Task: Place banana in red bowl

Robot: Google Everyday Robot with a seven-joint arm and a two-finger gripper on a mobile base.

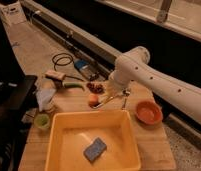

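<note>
Where the white arm (159, 82) reaches in from the right and bends down over the wooden table (154, 145), you find the gripper (115, 96) hanging just above the far rim of the yellow tub (59, 145), left of the red bowl (148, 111). Its fingers are closed on the banana (105, 102), which slants down and to the left from the gripper, its lower tip near a small orange fruit (93, 99). The banana is off the table, in the air between that fruit and the bowl, and clear of the bowl. The bowl sits on the table at the right, just beyond the tub's far right corner, with nothing visible inside. The tub fills the near middle of the table and holds a blue sponge (95, 149) lying flat on its floor. A small green cup (42, 121) stands just left of the tub. Farther back on the left lie a green vegetable (73, 85), a crumpled white cloth (45, 96) and a brush (55, 76). A black cable (63, 60) coils on the floor beyond the table
</note>
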